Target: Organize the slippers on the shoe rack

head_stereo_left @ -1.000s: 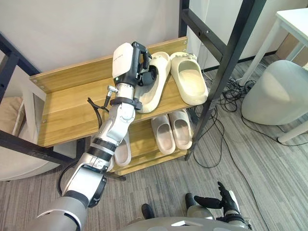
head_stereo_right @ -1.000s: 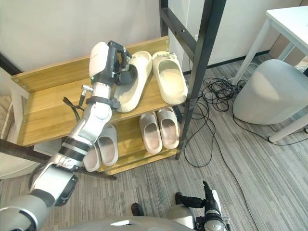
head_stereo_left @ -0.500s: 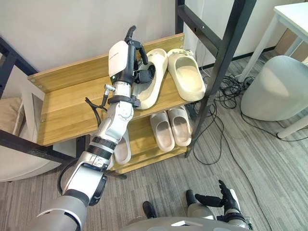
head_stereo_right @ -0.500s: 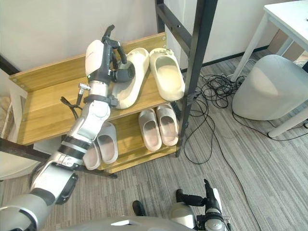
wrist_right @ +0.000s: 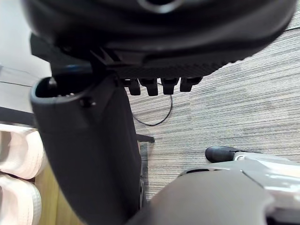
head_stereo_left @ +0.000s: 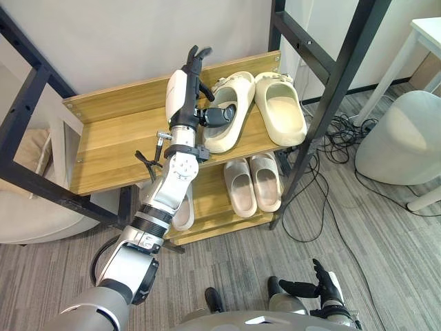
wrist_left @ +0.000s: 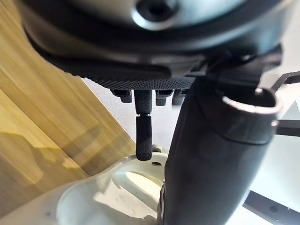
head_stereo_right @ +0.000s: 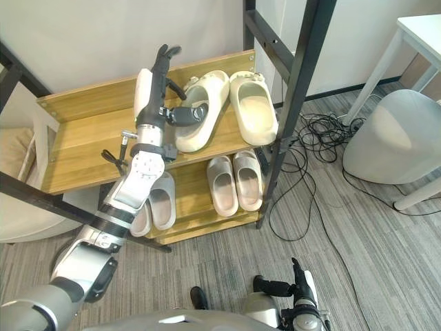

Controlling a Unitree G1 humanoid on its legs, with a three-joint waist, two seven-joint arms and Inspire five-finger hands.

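Reaches up over the rack with the left hand, above the top shelf. Keeps the fingers straight and pointed toward the back wall, close together, grasping nothing. Sticks the thumb out sideways over the opening of the left cream slipper; cannot tell whether thumb and slipper touch. From the left wrist, one straight finger above that slipper's pale rim, with the wooden shelf beside it.

On the top shelf, at its right end: the left cream slipper lying flat, heel toward the wall, toe angled toward the arm. Just beside it, the right cream slipper, also flat and sole down, heel to the wall, toe close to the shelf's front edge and near the black post. Bare wood on the rest of that shelf.

On the lower shelf: a pale pair side by side under the cream ones, and a second pair farther left, partly hidden behind the arm.

Low down, well apart from the rack: the right hand, fingers straight and loose, holding nothing, over the grey floor.

To the right of the rack: cables on the floor, a grey pouf and a white table.
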